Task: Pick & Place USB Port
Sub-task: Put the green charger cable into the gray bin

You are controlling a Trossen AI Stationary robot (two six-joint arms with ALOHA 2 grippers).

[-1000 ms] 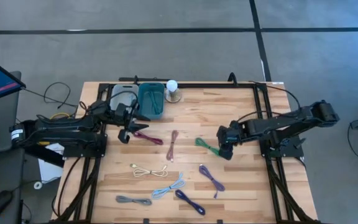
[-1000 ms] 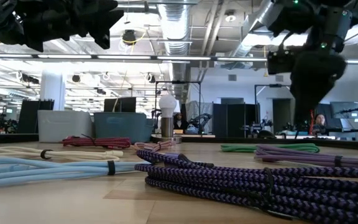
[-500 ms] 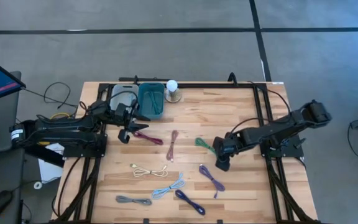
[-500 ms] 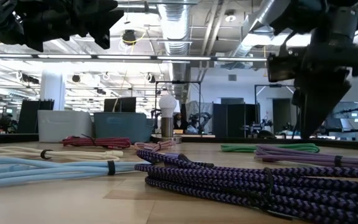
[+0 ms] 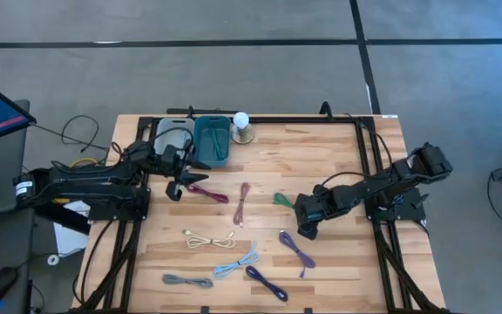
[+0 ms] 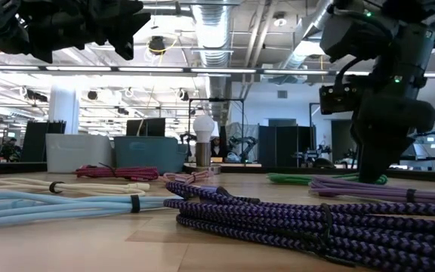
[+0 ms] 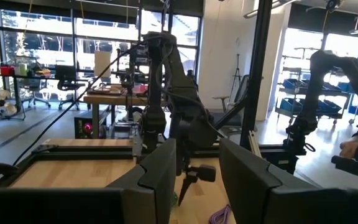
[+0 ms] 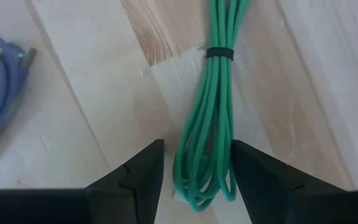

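- The right gripper (image 8: 194, 171) stood low over the green cable (image 8: 215, 118) near the table's (image 5: 321, 148) middle, fingers parted astride its looped end, gripping nothing.
- The left gripper (image 5: 178, 179) hovered open beside the teal bin (image 5: 212, 139).

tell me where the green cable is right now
In the high view the green cable lies mid-table, right of the pink cable, with the right pincer open around its looped end.

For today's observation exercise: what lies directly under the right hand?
The green cable lies on the wooden table, its looped end between the open right hand fingers. The hand covers the cable's tip.
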